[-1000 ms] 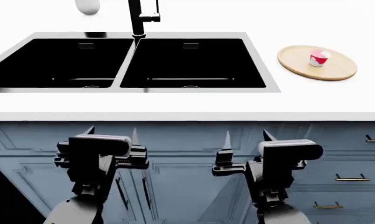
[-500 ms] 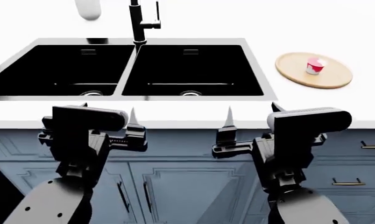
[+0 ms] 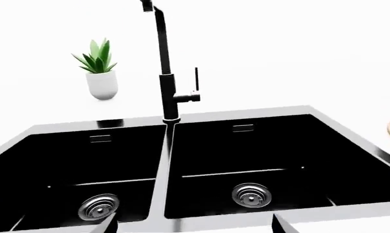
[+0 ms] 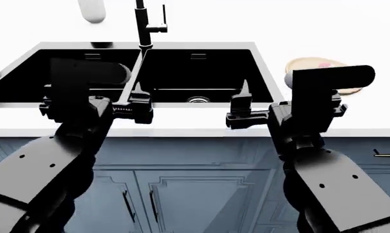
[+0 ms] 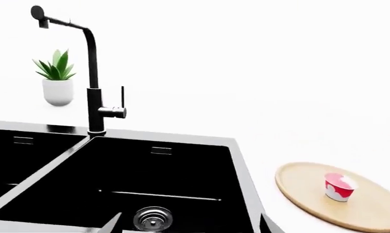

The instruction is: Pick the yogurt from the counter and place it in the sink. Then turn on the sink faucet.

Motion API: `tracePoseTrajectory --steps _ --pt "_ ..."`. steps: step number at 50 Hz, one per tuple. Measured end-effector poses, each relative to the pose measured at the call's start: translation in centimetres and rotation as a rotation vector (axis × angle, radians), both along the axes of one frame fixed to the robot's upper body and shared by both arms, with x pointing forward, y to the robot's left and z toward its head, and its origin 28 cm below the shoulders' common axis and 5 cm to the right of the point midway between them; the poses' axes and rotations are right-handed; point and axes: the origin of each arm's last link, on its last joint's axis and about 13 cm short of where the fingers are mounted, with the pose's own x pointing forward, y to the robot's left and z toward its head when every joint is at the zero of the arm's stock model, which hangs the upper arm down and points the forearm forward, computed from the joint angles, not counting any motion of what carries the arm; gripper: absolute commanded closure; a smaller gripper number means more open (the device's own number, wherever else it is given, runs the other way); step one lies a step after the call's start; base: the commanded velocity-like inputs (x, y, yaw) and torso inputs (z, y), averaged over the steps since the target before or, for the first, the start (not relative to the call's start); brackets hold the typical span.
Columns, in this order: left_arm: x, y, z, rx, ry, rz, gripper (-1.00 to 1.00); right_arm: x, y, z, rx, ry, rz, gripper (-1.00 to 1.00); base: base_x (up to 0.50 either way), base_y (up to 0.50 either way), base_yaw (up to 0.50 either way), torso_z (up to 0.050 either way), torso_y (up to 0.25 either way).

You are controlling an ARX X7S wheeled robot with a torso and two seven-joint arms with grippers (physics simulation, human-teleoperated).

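Yogurt (image 5: 339,187) (one), basins two

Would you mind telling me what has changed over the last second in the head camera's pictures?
Both arms have risen from in front of the cabinets to counter height: the left gripper now overlaps the sink front rim, and the right gripper has come up so its body partly hides the wooden board. Nothing was grasped or released; both grippers look open. The yogurt remains on the board, and the faucet is untouched.

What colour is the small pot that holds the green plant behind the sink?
White. The pot shows best in the left wrist view, standing behind the sink.
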Motion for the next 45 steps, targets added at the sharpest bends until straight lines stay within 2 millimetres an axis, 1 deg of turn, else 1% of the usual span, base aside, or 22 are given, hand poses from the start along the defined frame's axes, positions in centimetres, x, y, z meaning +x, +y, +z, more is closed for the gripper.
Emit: tracePoseTrajectory --steps 3,6,14,18,22,25,28,33,45 --pt "1.2 -0.2 1.4 0.021 -0.005 -0.022 -1.00 1.5 -0.1 1.1 -0.004 0.005 -0.014 -1.00 0.00 0.00 0.00 0.000 0.000" --pt "2.7 -0.5 2.9 0.030 -0.012 -0.036 -1.00 3.4 -0.2 2.4 0.003 0.017 -0.027 -1.00 0.00 0.00 0.00 0.000 0.000" --pt "7.9 -1.8 6.6 0.033 -0.003 -0.063 -1.00 9.4 -0.4 5.7 0.018 0.061 -0.056 -1.00 0.00 0.00 0.00 0.000 0.000" --pt "10.3 -2.6 8.5 0.030 0.003 -0.058 -1.00 12.0 -0.5 7.1 0.020 0.080 -0.081 -1.00 0.00 0.00 0.00 0.000 0.000" --pt "12.6 -3.5 9.8 0.033 0.013 -0.046 -1.00 14.0 -0.5 8.1 0.040 0.102 -0.093 -1.00 0.00 0.00 0.00 0.000 0.000" --pt "13.8 -4.5 10.4 0.053 0.027 -0.055 -1.00 15.4 -0.5 8.6 0.041 0.125 -0.114 -1.00 0.17 0.00 0.00 0.000 0.000" --pt "14.6 -5.3 10.7 0.072 0.039 -0.056 -1.00 16.4 -0.2 9.2 0.019 0.143 -0.119 -1.00 0.50 0.00 0.00 0.000 0.000" --pt "15.2 -5.8 11.2 0.098 0.057 -0.025 -1.00 17.2 0.6 10.2 -0.022 0.170 -0.112 -1.00 0.50 0.00 0.00 0.000 0.000" --pt "15.8 -5.1 12.0 0.091 0.062 0.070 -1.00 17.6 0.5 11.2 -0.058 0.199 -0.148 -1.00 0.50 0.00 0.00 0.000 0.000"
